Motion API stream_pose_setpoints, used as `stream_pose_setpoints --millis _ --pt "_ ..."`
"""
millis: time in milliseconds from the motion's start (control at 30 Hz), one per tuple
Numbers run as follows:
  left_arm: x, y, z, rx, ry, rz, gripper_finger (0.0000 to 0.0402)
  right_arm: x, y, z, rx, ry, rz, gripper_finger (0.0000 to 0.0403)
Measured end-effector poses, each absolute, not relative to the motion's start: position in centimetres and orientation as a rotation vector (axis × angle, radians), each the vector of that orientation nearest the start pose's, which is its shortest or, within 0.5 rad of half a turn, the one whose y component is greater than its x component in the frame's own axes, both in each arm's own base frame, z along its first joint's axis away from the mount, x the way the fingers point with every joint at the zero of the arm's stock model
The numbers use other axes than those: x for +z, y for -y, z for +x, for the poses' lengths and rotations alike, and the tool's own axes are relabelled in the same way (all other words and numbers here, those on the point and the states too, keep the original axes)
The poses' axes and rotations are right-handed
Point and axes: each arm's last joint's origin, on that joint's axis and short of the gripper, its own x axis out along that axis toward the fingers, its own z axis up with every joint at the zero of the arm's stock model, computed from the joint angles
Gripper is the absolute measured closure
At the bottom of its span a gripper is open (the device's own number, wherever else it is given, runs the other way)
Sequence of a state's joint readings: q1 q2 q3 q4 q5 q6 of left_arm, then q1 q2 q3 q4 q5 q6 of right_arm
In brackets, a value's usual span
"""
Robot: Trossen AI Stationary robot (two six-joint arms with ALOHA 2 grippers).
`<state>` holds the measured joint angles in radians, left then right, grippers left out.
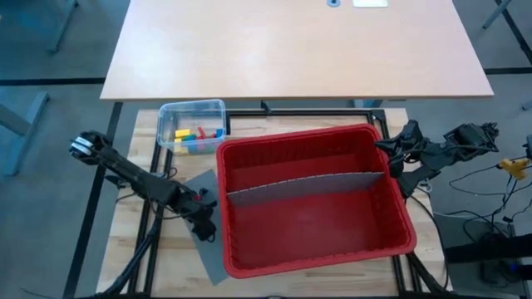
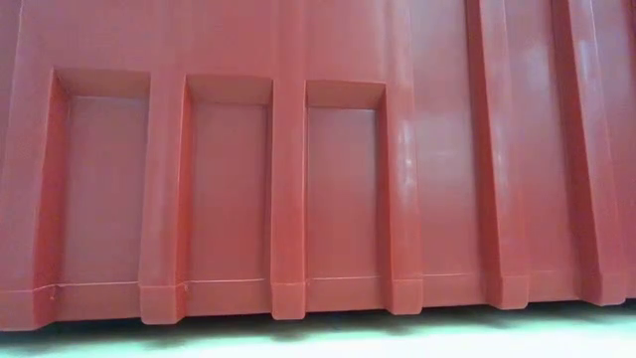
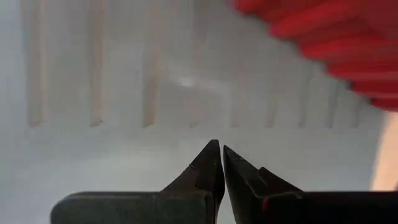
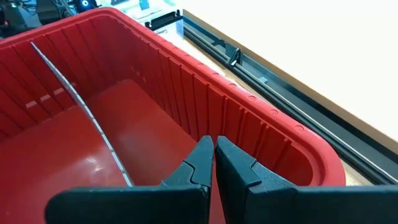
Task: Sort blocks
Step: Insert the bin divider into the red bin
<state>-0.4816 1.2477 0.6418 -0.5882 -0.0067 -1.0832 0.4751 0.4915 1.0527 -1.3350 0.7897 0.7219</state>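
Blocks (image 1: 193,136) look like an easy pick from my end: small hard plastic, so I'd guess light, stiff and a bit slick, nothing fragile. I'd pinch each one across two flat sides, and take the short bars across the narrow width so they don't twist out. Right now they're all piled in the small clear tub (image 1: 169,116) sitting just beside the back left corner of the big red bin (image 1: 399,203). I can make out yellow, green, blue and red bits, but they're jumbled together and I can't really count them or tell cubes from bars from up here. The bin has nothing in it except a grey divider (image 1: 303,186) running across it, making two compartments. The left gripper (image 3: 217,150) is down at the bin's front left corner over a loose grey panel (image 1: 208,245), fingers pressed together with nothing between them. The right gripper (image 4: 212,144) hangs at the bin's right rim, also pinched closed on nothing. Digging into that tub will be the fiddly part, since its walls crowd the pile.
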Motion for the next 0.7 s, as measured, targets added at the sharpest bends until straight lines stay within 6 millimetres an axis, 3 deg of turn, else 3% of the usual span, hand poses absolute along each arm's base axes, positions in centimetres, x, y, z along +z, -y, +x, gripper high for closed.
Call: stream_pose_setpoints --millis 367,700 --pt "14.5 11.5 20.7 0.142 -1.283 -0.624 0.0401 34.7 0.8 3.2 -0.525 -0.47 0.228 0.0403" --pt "11.7 13.1 20.8 -0.011 -1.45 -0.61 0.0401 34.7 0.8 3.1 -0.535 -0.464 0.239 0.0403"
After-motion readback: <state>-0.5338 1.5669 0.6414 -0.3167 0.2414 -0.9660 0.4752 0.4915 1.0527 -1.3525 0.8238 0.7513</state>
